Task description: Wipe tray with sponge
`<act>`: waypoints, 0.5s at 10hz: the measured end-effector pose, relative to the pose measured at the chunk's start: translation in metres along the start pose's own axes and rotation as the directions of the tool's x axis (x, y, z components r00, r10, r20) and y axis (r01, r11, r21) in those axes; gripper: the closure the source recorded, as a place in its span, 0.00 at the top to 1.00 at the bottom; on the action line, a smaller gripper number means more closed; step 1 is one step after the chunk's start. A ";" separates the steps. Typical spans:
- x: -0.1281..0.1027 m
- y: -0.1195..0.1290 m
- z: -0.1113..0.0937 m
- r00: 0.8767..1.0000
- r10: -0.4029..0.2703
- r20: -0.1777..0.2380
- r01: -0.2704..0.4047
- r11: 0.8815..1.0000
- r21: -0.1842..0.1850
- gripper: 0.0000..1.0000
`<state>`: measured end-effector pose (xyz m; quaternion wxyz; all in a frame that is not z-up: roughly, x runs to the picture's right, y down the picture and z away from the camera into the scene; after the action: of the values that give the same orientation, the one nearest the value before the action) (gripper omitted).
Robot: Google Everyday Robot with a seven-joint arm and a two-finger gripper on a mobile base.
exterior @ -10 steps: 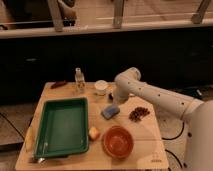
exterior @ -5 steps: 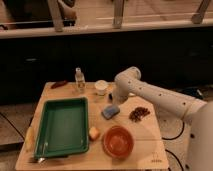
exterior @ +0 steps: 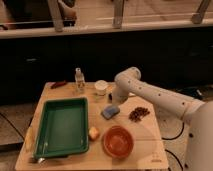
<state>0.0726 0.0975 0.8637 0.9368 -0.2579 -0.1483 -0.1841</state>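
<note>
The sponge (exterior: 110, 111) lies just right of the tray (exterior: 62, 127). The gripper (exterior: 113, 101) hovers directly over it — gripping or released, I cannot tell.

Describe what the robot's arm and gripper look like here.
The arm is white, a smooth thick tube with a rounded joint at its bend, joining a white body at the picture's right edge. No cables show on the arm. The gripper is a small, darker part at the arm's end, just above the sponge.
</note>
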 end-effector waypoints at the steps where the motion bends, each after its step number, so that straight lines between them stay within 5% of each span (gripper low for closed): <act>1: -0.001 -0.001 0.001 1.000 0.000 0.003 0.000 1.000 -0.001 0.71; 5: -0.004 -0.001 0.004 1.000 0.014 0.018 -0.014 1.000 -0.006 0.71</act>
<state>0.0682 0.1003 0.8663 0.9360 -0.2632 -0.1543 -0.1758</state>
